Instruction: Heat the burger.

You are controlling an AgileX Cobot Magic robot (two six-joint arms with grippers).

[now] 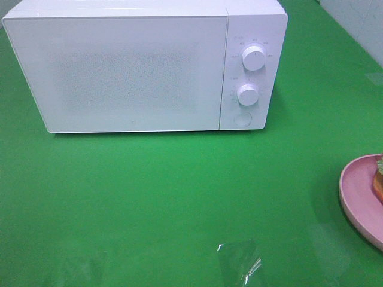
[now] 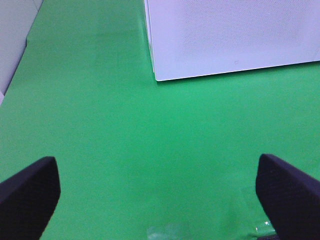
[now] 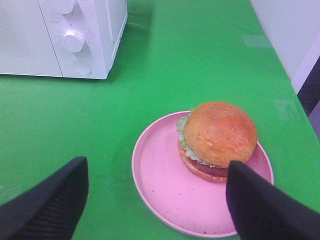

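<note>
Right claw (image 3: 155,200) agape above burger (image 3: 218,140) on pink plate (image 3: 165,185).

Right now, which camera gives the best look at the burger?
The right wrist view: the whole burger sits in plain sight on its pink plate. The exterior high view catches only a sliver at its edge; the left wrist view shows none.
</note>
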